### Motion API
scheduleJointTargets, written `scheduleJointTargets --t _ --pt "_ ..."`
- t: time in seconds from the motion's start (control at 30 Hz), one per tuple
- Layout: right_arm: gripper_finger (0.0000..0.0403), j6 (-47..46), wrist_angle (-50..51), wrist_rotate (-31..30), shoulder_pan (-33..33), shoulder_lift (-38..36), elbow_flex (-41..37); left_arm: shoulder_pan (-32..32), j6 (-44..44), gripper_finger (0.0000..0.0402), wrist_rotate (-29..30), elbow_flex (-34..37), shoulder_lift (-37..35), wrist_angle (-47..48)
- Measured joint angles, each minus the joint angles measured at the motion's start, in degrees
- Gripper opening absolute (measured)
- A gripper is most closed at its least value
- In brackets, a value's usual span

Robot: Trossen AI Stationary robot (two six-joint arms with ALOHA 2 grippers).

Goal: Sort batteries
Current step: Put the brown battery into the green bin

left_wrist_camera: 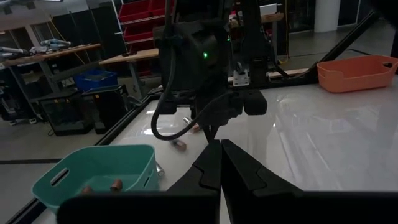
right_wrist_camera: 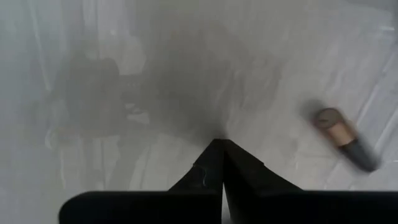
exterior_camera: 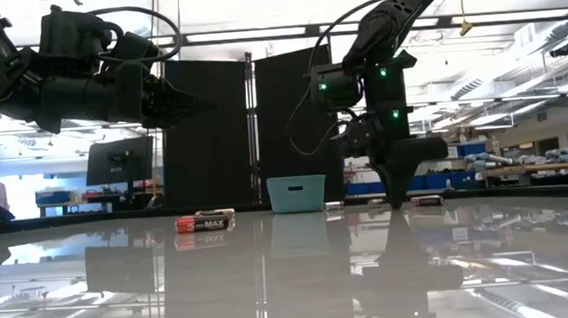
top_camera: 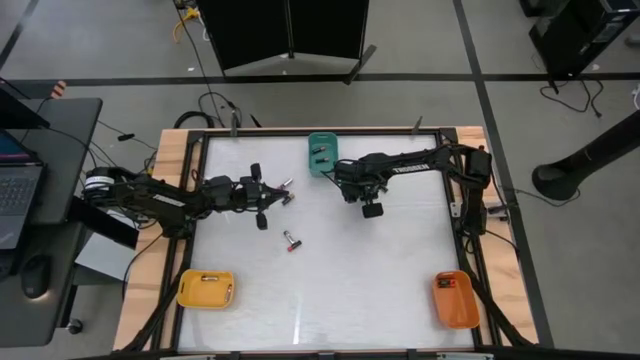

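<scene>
Left pincer [top_camera: 283,193] hangs above the far left part of the white bench [top_camera: 380,290]; in its own wrist view the two fingers [left_wrist_camera: 211,167] lie pressed together with nothing between them, so it is clenched and empty. Right pincer [top_camera: 372,210] points down at the bench near the far middle, to the right of the teal tray [top_camera: 322,153] and a little nearer; its wrist view shows the fingers [right_wrist_camera: 214,167] likewise closed tip to tip, grasping nothing, directly above the bench surface.

Batteries: one red-ended cell [top_camera: 293,241] lies loose on the bench, forward of and between the two pincers, touching neither. The low view shows it lying on its side [exterior_camera: 204,222]. Another cell [right_wrist_camera: 344,138] lies on the bench just beside the right pincer, apart from its tips. A few cells [top_camera: 320,155] rest inside the teal tray.

A yellow tray [top_camera: 205,290] sits at the near left corner with something small in it; an orange tray [top_camera: 455,299] sits at the near right corner.
</scene>
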State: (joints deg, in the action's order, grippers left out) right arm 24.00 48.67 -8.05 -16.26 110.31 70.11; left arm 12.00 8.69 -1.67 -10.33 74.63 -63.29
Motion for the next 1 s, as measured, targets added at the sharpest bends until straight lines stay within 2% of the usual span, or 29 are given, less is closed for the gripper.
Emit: scheduleJointTargets --t 0.2,0.3,0.5,0.7,0.83,1.0 --pt "0.0013 -1.97 1.13 0.09 0.49 0.06 2.21 -0.01 0.00 0.0012 0.00 0.00 0.00 0.02" --pt "0.0015 -3.46 1.05 -2.04 -0.23 0.06 4.29 -0.01 -0.02 0.0012 0.00 0.00 0.00 0.01" --pt "0.0083 -0.08 0.52 -3.30 -4.66 0.06 8.46 -0.01 -0.02 0.0012 -0.02 0.00 0.00 0.02" --pt "0.0151 5.84 -3.19 -3.00 -8.77 0.17 9.31 -0.01 -0.02 0.0012 -0.02 0.00 0.00 0.02" --pt "0.0171 8.63 -6.34 -0.82 -11.02 0.28 9.31 -0.01 -0.02 0.0012 -0.02 0.00 0.00 0.02" --pt "0.0173 9.26 -9.95 4.78 -13.24 0.28 9.31 -0.01 -0.02 0.0012 -0.02 0.00 0.00 0.00"
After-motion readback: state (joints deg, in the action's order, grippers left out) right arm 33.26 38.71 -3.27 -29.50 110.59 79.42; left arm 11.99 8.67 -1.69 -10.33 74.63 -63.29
